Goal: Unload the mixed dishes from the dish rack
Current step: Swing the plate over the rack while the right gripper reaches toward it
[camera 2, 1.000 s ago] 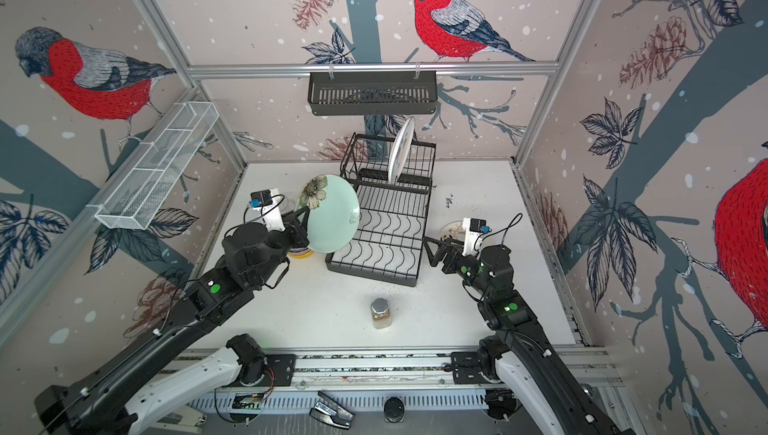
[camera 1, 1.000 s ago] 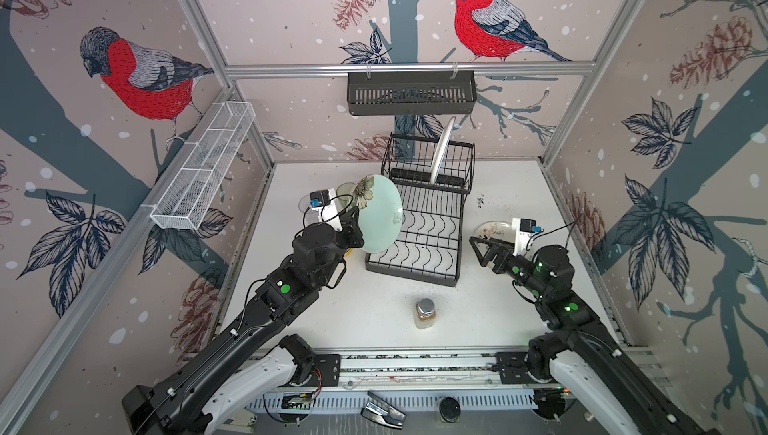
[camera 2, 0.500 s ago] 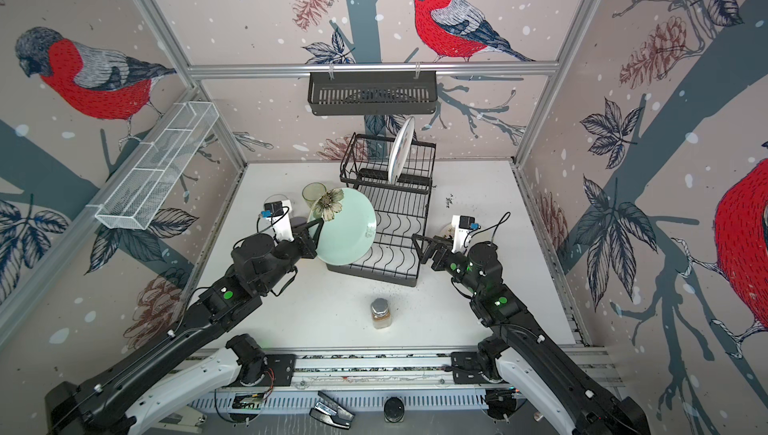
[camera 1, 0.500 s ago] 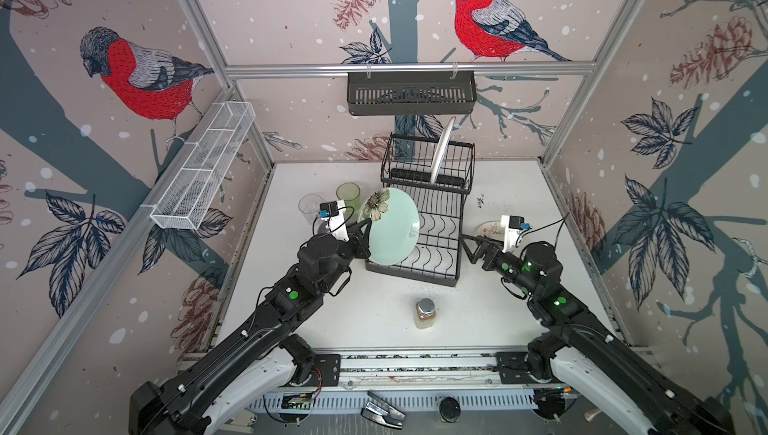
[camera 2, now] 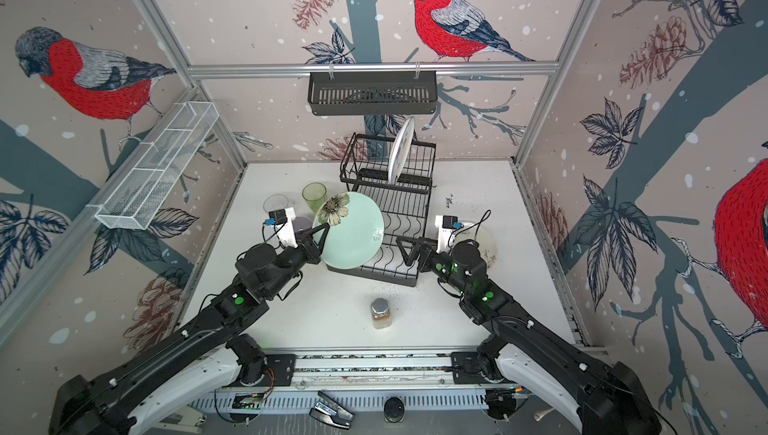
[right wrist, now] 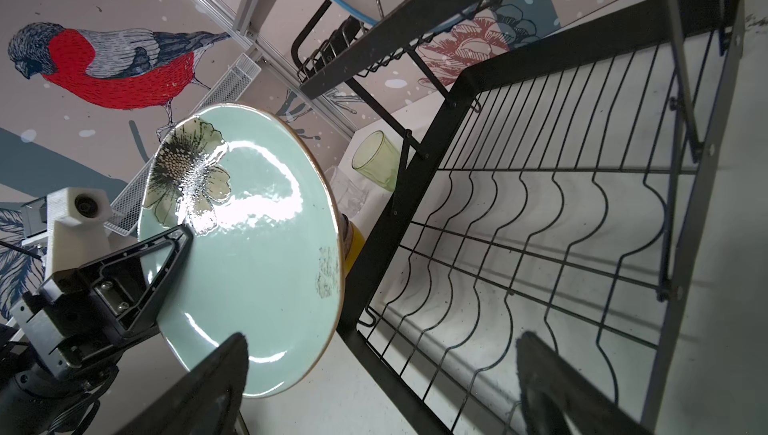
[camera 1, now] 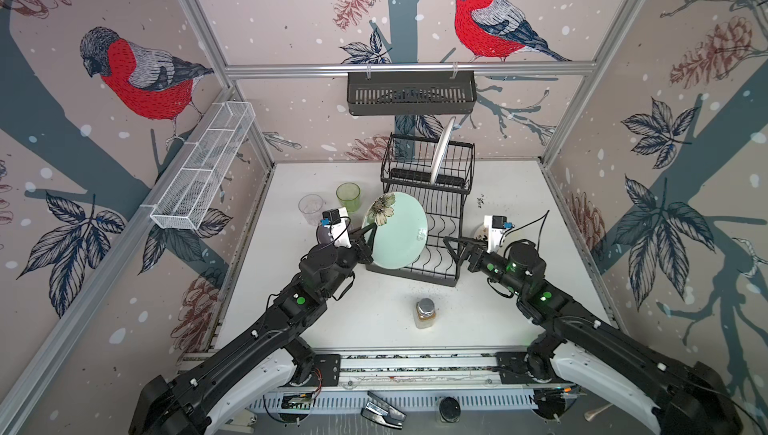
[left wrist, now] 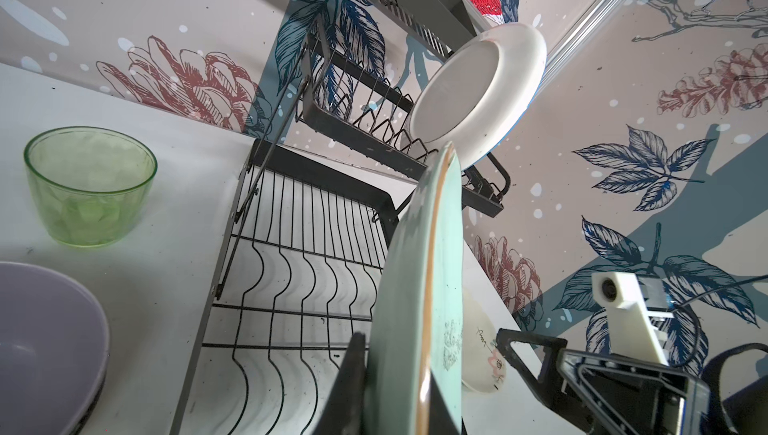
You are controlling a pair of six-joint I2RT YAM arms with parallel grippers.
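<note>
Your pale green plate stands on edge in the air, tilted, with its flowered face turned toward your right gripper. Your left gripper is clenched on its rim, 1 finger flat on the glazed face just below the flower and the other behind the plate.

The plate hangs over the near corner of the dish rack, on the left gripper's side. You cannot tell whether its lower edge touches the frame. Ahead of the left gripper, the rack's wavy lower tier lies bare.

Your right gripper is released, its jaws spread wide with nothing between them. It sits low over the same tier, near the plate's far edge but apart from it.

Beyond both grippers, on the raised tier, 1 watermelon plate stands upright in a slot.

Outward of the left gripper, on the table, you have:
- a lilac bowl close by;
- a green tumbler and a clear tumbler farther off.

A white plate lies flat behind the right gripper's wrist. A jar stands on the table between your 2 arms, nearer you than both grippers.
</note>
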